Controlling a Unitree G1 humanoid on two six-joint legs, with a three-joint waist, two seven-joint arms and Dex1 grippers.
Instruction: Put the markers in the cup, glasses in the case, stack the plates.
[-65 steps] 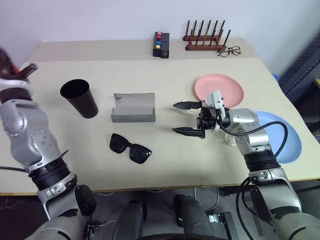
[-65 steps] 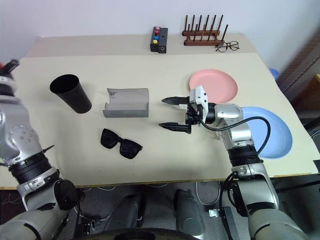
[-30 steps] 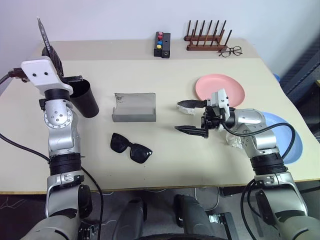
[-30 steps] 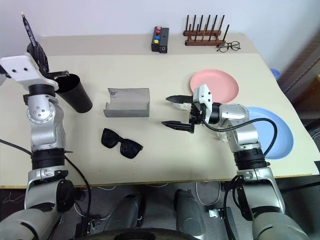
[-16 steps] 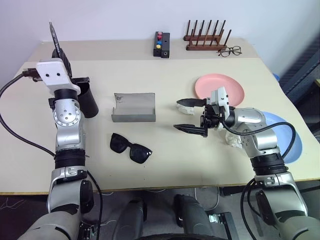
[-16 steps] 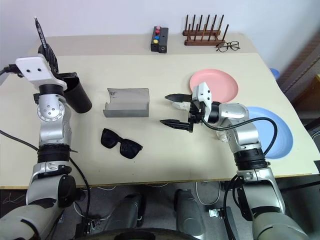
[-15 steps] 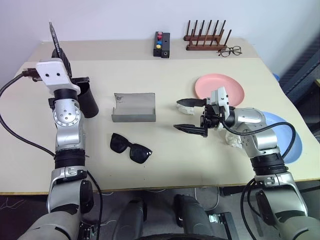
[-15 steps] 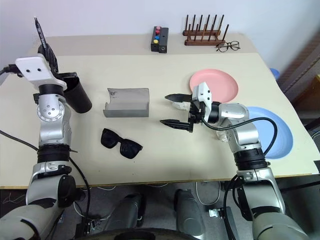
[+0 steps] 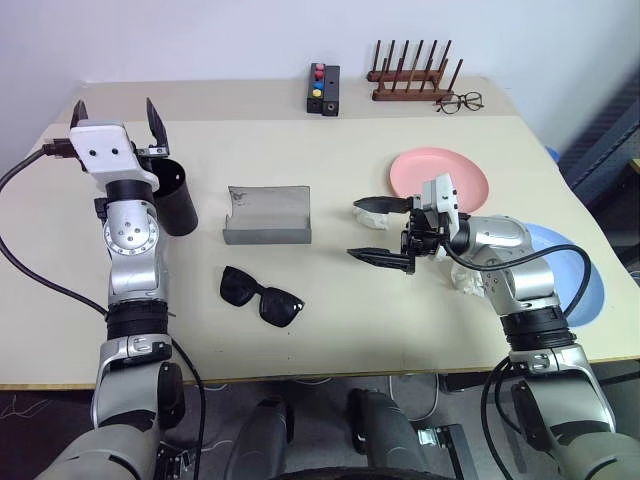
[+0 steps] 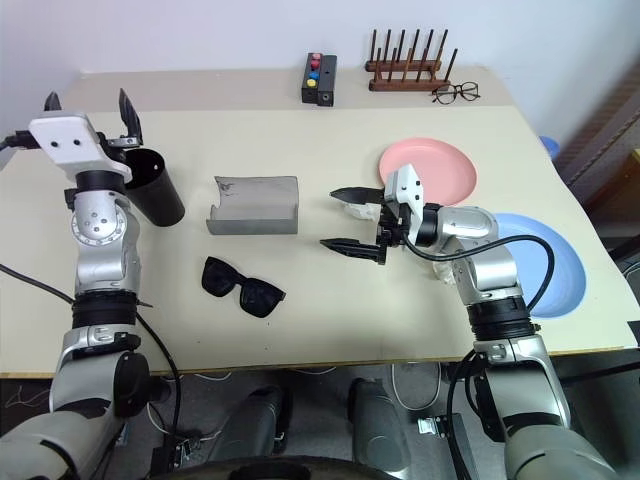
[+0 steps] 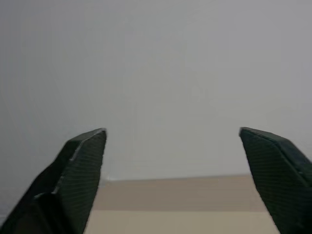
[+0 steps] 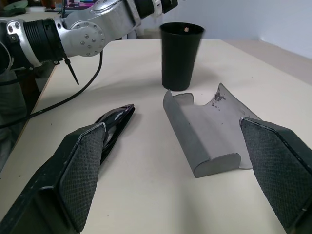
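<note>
Half a second ago a thin dark marker stood pinched upright in the left gripper point(image 9: 113, 113) above the cup point(image 9: 171, 197); now that marker is gone from the fingers, which have sprung wide apart and hold nothing. In the right wrist view a small light tip shows just inside the cup's rim. The left gripper points upward just behind and above the cup's mouth, not touching it.

The right gripper point(image 9: 378, 230) has not moved: it hovers above the table point(image 9: 330, 330), pointing toward the case point(image 9: 267, 215), its two fingers spread fully and empty.

The cup stands upright at the table's left side. The grey case lies open just right of it, and the black sunglasses point(image 9: 261, 296) lie folded in front of the case. The pink plate point(image 9: 470, 176) sits right of centre; the blue plate point(image 9: 580, 280) lies apart from it, at the right edge behind the right arm.
</note>
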